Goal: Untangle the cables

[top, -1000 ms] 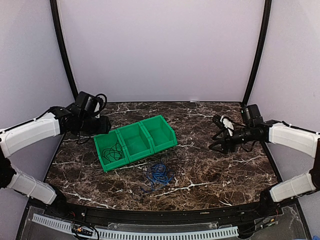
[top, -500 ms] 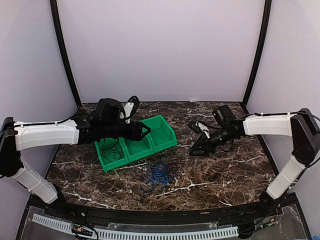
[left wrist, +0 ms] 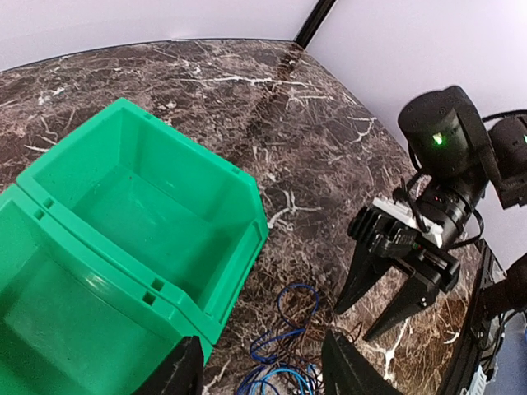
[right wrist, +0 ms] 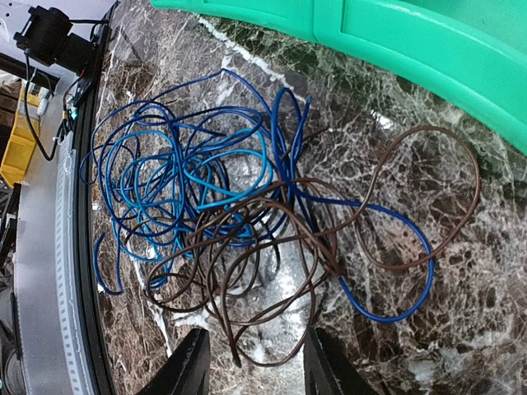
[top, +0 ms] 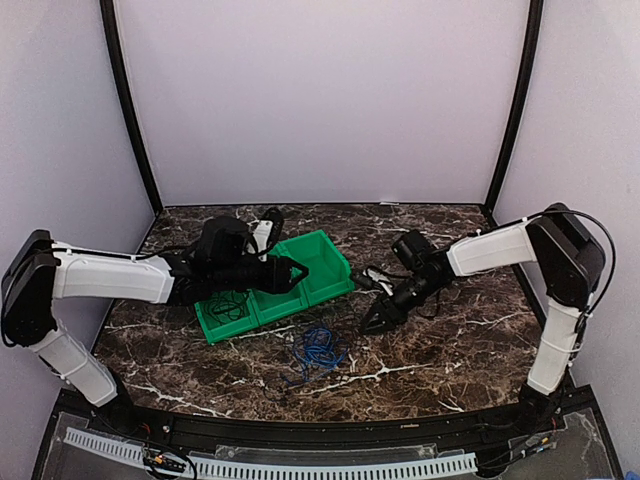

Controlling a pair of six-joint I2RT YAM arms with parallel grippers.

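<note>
The cables (top: 318,348) lie in a loose tangle on the marble table in front of the green bin (top: 340,285). In the right wrist view the cables (right wrist: 239,222) show dark blue, light blue and brown strands wound together. A black cable bundle (top: 228,305) rests in the bin's left compartment. My left gripper (top: 300,270) hovers open over the bin, its jaws (left wrist: 263,374) framing the cables (left wrist: 288,346) below. My right gripper (top: 378,318) points down just right of the tangle, open (right wrist: 254,370) with nothing gripped; a brown loop lies beneath its fingers.
The bin (left wrist: 222,271) has three compartments; the middle and right ones show nothing inside. Its wall (right wrist: 412,41) stands close behind the tangle. The right gripper (left wrist: 395,284) and the left one are near each other. Black frame posts stand at the back corners.
Both arms have swung in toward the middle. The left gripper moved from left of the bin to over it. The right gripper travelled left and down to the tangle.
</note>
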